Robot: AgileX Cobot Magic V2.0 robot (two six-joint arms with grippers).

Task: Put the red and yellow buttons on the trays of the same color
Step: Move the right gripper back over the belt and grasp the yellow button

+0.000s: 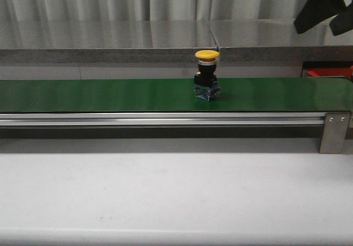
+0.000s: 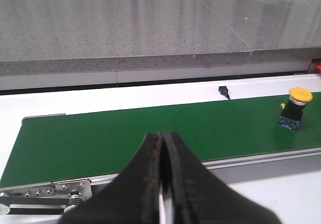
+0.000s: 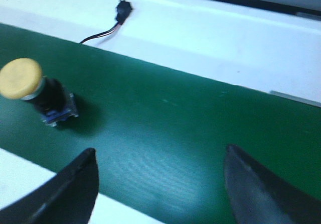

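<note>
Overhead, the right gripper [image 3: 160,184] hangs with its fingers [image 3: 75,189] spread wide and nothing between them, above the green conveyor belt [image 3: 190,133]. Off to one side of it, the yellow button [image 3: 22,78] stands upright on its black and blue base, not touching either finger. The left gripper [image 2: 161,184] has its fingers pressed together, holding nothing, over the near edge of the belt with the button well away. From the front, the button [image 1: 207,54] sits right of the belt's middle, beyond the white tabletop [image 1: 165,196]. A red object [image 1: 329,71] peeks in at far right, too cropped to identify.
</note>
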